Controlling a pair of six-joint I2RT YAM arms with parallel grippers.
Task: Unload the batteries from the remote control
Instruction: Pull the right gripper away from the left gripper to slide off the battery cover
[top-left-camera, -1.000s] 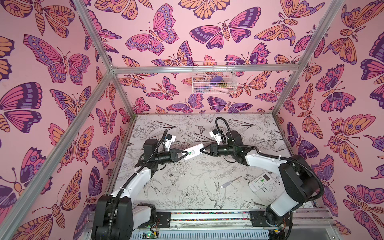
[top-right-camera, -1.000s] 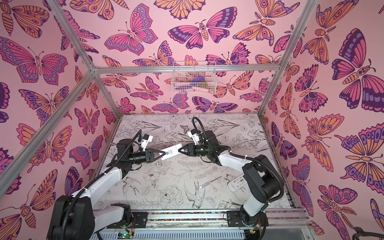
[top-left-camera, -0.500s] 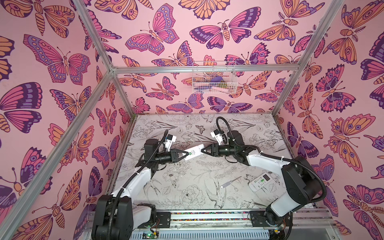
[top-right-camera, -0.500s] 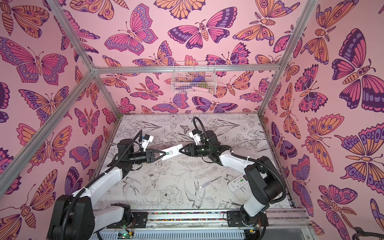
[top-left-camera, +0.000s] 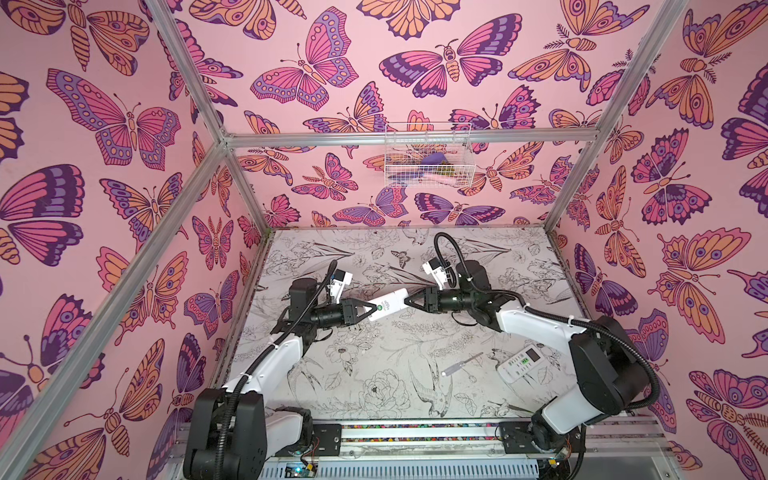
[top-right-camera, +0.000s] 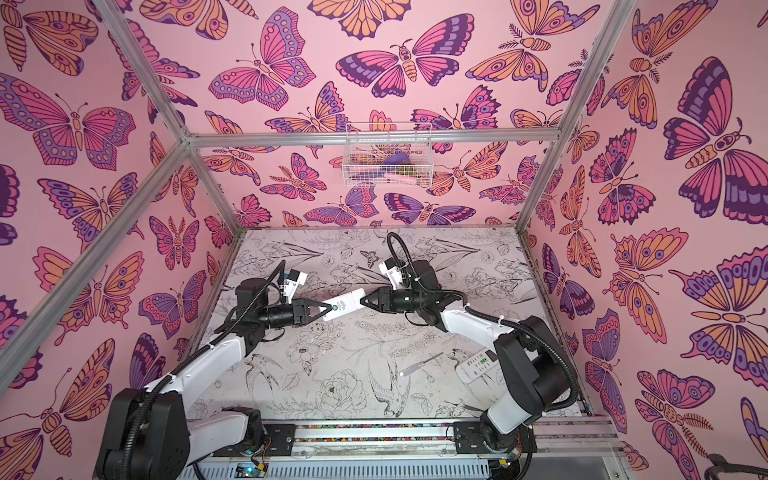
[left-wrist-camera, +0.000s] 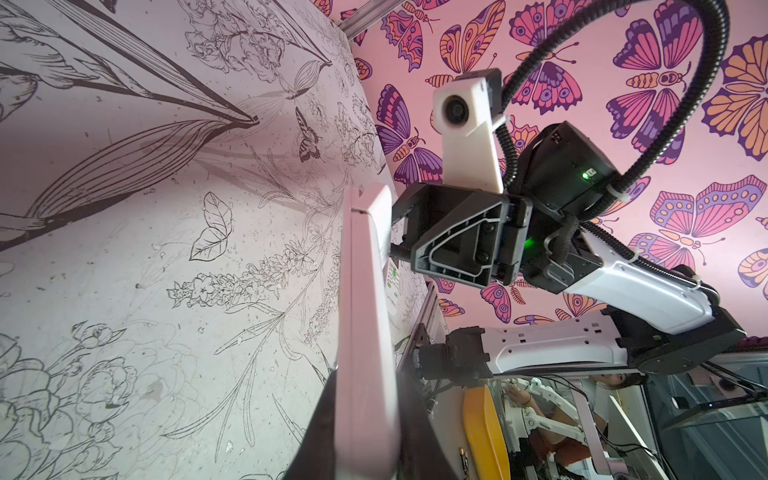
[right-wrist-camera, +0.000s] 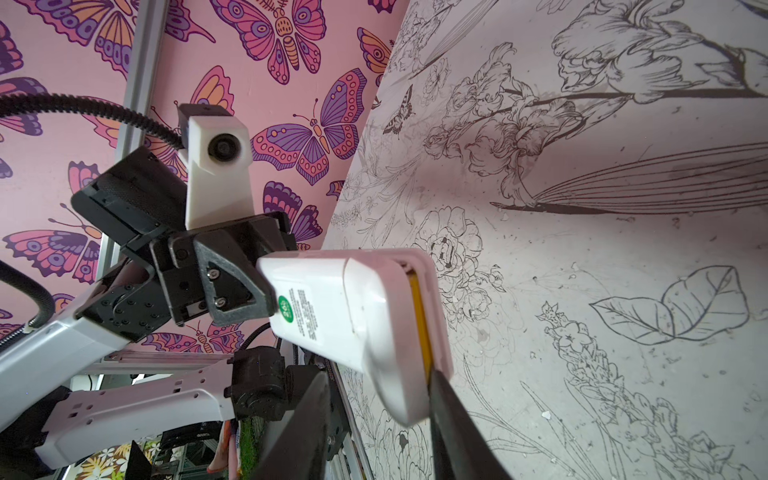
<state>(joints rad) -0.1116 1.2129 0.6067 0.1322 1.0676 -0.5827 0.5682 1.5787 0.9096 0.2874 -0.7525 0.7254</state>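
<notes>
- Yr left claw (top-left-camera: 371, 309) gripped the white plastic remote control (top-left-camera: 386, 305).
- Yr right claw (top-left-camera: 409, 300) sat at its cover end; grip couldn't be told.
- The yellow slim battery (right-wrist-camera: 420, 320) showed edge-on inside the cover gap: prob. light, stiff, slick; pinch mid-body.

Smooth white plastic remote (top-left-camera: 386, 306) above a matt, speckled, scuffed table (top-left-camera: 374, 365).

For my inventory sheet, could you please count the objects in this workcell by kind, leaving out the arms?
Remote controls: 2, one held up, one lying flat
Screwdriver: 1
Wire basket: 1
Total: 4, plus the things in the basket and the battery in the held remote
</notes>
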